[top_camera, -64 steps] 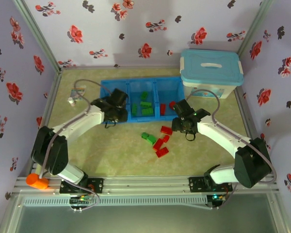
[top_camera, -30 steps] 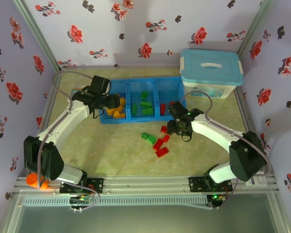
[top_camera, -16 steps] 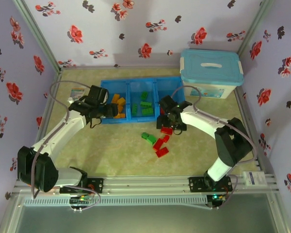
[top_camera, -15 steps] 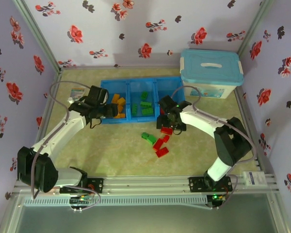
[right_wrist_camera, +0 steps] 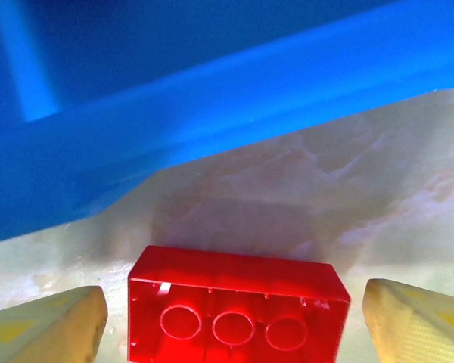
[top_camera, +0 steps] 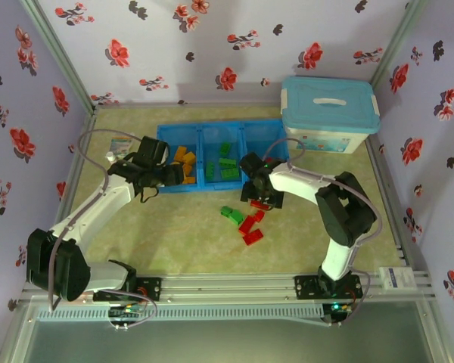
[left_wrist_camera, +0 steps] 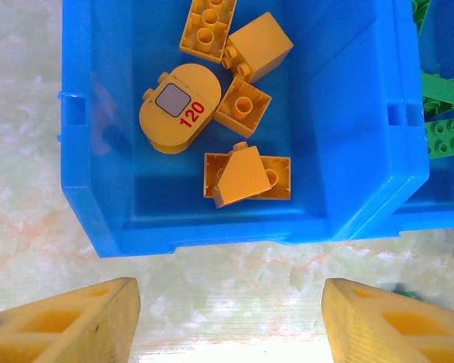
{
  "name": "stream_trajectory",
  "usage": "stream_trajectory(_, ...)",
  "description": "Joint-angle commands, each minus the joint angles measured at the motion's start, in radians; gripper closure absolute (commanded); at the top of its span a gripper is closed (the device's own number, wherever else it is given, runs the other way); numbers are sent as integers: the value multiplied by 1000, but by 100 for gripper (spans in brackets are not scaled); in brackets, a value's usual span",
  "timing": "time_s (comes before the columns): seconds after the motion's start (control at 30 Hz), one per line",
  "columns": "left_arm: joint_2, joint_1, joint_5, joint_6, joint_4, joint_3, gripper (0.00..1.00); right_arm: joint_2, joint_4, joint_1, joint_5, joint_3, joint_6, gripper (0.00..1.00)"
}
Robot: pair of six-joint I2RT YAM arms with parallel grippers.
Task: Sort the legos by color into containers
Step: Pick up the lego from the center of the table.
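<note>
red brick [right_wrist_camera: 238,302], underside visible, long axis along blue tray [right_wrist_camera: 212,113] wall

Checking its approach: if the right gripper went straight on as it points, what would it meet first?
Probably the red brick, lying between the open fingers of the right gripper, just before the blue tray's wall.

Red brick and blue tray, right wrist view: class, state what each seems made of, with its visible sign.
Red brick: likely moulded plastic, glossy; bright highlights, round hollow sockets. Blue tray: probably plastic too, smooth sheen; uniform colour, moulded rim.
</note>
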Motion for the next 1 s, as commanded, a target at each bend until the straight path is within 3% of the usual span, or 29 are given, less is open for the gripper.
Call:
stream_trajectory(0.0, -27, -5, 5, -11, 16, -23, 35, 25, 14, 8, 15, 13, 34, 15)
stream_trajectory(0.37, -21, -5, 12, -18, 34, -45, 36, -8, 16, 17, 39, -42, 29, 52)
stream_trajectory(0.73, -55, -28, 11, -18, 47, -80, 36, -175, -117, 55, 123, 10, -26, 52)
stream_trajectory(0.97, -86, -132, -21, -56, 77, -157, 36, -152, -183, -14, 162, 173, -121, 51)
